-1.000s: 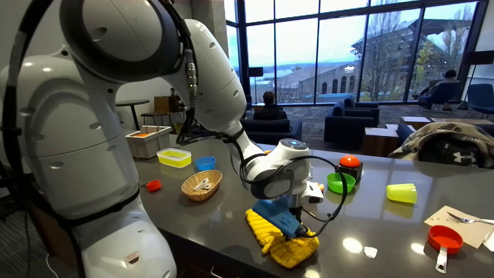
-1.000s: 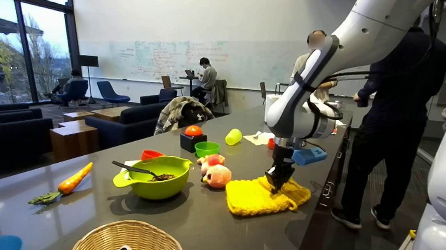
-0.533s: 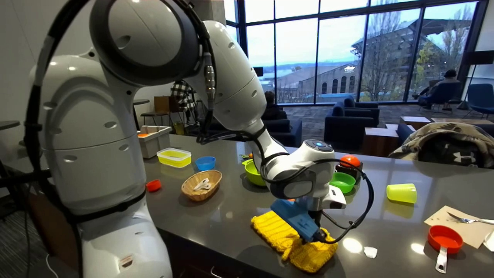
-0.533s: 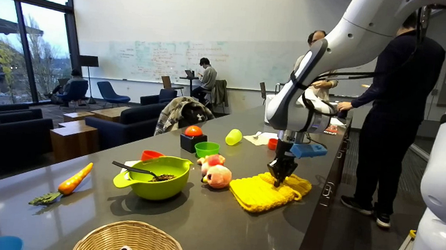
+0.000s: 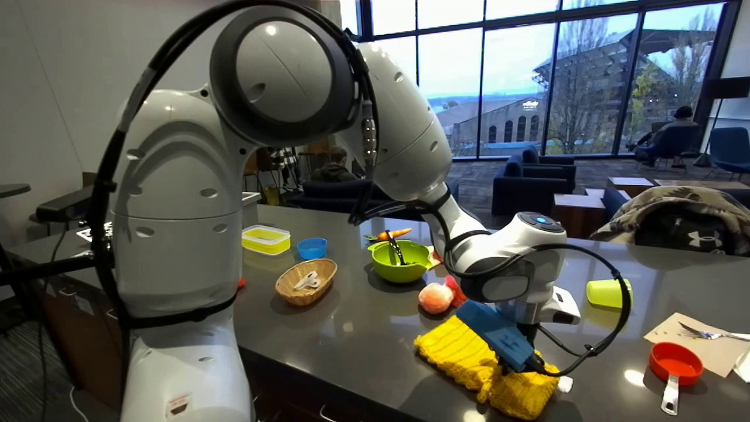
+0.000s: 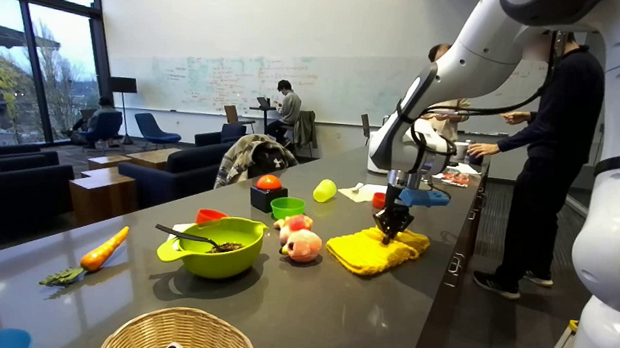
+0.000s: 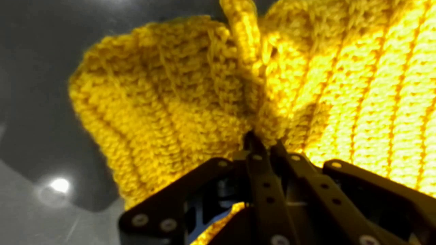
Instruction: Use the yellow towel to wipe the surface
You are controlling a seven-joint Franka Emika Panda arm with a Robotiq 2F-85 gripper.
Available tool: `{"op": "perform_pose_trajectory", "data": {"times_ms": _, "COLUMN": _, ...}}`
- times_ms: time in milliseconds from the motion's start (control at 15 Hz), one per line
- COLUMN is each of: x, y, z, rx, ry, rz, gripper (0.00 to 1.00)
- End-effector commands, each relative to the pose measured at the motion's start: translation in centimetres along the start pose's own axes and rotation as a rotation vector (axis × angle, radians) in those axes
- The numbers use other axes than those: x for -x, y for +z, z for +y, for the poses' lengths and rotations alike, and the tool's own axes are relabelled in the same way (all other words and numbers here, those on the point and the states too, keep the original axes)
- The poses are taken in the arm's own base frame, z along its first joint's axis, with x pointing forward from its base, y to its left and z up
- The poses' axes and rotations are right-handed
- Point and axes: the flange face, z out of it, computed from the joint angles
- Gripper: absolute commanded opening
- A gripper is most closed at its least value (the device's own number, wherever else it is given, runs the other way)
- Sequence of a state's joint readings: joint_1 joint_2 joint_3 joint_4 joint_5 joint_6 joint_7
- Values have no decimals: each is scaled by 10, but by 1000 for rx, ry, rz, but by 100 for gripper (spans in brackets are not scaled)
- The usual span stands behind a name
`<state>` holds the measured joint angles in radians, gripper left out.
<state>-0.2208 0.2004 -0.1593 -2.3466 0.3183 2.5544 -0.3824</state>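
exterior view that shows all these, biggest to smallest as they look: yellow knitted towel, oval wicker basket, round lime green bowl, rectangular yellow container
In an exterior view:
1. yellow towel, partly hidden
2. wicker basket and lime green bowl, too alike to rank
3. yellow container

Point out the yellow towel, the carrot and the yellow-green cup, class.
Yellow towel (image 6: 369, 255): in an exterior view, knitted upper face.
Carrot (image 6: 100, 253): in an exterior view, orange root.
Yellow-green cup (image 6: 325, 191): in an exterior view, side wall.
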Motion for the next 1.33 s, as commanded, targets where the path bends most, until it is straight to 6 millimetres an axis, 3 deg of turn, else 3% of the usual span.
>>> {"op": "perform_pose_trajectory", "data": {"times_ms": 0, "x": -31, "y": 24, "z": 34, "rx": 10, "ry": 59, "rz": -23, "gripper": 2}}
{"op": "perform_pose_trajectory", "data": {"times_ms": 533, "x": -79, "y": 25, "z": 87, "rx": 3, "ry": 198, "rz": -15, "gripper": 2}}
{"op": "perform_pose_trajectory", "data": {"times_ms": 800, "x": -92, "y": 24, "z": 106, "rx": 12, "ry": 263, "rz": -2, "gripper": 2}}
{"op": "perform_pose_trajectory", "data": {"times_ms": 933, "x": -92, "y": 26, "z": 106, "rx": 15, "ry": 273, "rz": -6, "gripper": 2}}
{"op": "perform_pose_trajectory", "data": {"times_ms": 1267, "x": -71, "y": 31, "z": 76, "rx": 8, "ry": 217, "rz": -31, "gripper": 2}}
